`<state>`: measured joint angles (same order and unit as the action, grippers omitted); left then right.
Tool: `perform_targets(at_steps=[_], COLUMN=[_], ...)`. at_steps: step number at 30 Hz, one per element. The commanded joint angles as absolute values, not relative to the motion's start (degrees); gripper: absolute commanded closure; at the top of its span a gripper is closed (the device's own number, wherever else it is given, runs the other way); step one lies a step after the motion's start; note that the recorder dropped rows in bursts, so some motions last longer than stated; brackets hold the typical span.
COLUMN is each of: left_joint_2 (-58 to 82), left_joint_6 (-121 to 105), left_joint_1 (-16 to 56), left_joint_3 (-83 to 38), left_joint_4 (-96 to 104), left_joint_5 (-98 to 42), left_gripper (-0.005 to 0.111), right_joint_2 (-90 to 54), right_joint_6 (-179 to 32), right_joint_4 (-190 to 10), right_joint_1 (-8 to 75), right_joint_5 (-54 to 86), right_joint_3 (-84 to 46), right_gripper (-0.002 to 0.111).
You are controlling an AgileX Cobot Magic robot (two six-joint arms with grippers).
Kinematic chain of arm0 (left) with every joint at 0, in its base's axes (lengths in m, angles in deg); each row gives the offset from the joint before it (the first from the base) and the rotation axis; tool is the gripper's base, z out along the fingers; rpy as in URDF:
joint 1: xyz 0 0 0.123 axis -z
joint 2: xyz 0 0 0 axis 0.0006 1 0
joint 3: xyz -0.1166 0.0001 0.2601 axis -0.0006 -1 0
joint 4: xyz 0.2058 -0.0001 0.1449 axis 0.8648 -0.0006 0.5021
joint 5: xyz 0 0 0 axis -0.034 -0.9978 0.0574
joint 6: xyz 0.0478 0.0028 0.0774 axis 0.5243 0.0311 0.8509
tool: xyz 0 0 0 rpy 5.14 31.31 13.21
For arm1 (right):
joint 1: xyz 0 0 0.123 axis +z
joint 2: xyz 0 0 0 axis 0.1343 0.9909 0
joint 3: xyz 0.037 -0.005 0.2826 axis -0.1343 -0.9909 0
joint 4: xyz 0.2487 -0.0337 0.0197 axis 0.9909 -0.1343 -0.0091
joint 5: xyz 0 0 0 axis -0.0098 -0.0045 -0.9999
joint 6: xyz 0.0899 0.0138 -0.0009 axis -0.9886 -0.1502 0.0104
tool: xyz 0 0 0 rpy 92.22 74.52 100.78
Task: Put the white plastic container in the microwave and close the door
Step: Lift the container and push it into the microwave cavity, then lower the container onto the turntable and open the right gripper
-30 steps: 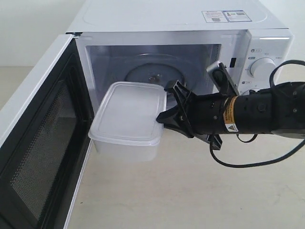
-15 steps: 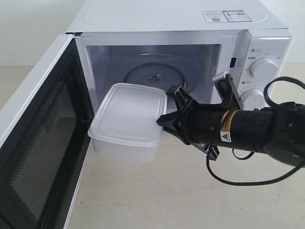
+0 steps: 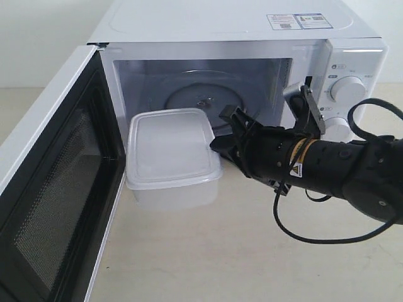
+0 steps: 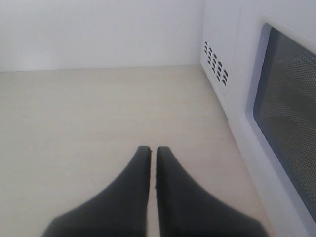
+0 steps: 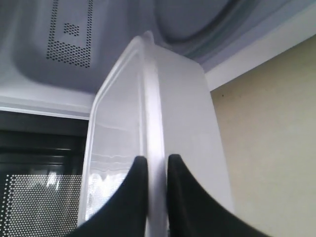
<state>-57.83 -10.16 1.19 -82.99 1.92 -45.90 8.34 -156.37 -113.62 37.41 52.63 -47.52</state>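
While my right gripper [image 3: 217, 146] pinches the lid rim of the white plastic container [image 3: 171, 154], poised at the microwave [image 3: 220, 25] mouth beside the open door [image 3: 56, 189], I should advance it level onto the glass turntable [image 3: 201, 97] before releasing

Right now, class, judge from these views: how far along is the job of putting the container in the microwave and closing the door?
Done: the door stands wide open and the white plastic container is gripped. In hand: the right end effector pinches its rim at the mouth of the microwave, short of the glass turntable. Left: set it inside, release, shut the door.
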Motion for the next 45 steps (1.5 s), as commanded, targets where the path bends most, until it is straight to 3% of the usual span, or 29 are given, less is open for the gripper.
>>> perform_targets(at_steps=[1, 18, 28, 38, 45], left_joint_2=[-58.06, -58.06, -58.06, -58.06, -58.06], left_joint_6=[-10.10, -10.10, -10.10, -10.10, -10.10], left_joint_1=[0.95, 0.95, 0.95, 0.95, 0.95], left_joint_3=[-83.20, -83.20, -83.20, -83.20, -83.20], left_joint_4=[1.68, 1.68, 1.68, 1.68, 1.68], left_joint_5=[-45.83, -45.83, -45.83, -45.83, -45.83], left_gripper=[0.102, 0.102, 0.102, 0.102, 0.102], right_joint_2=[7.57, 7.57, 7.57, 7.57, 8.62], right_joint_6=[-155.10, -152.10, -150.47, -131.58, -130.86], right_joint_4=[-113.20, -108.46, -94.48, -62.31, -58.18], right_joint_1=[37.57, 37.57, 38.09, 45.59, 46.38], right_joint_5=[53.81, 57.74, 57.10, 58.13, 58.10], right_joint_3=[-47.56, -47.56, -47.56, -47.48, -44.80], right_gripper=[0.108, 0.108, 0.108, 0.108, 0.108])
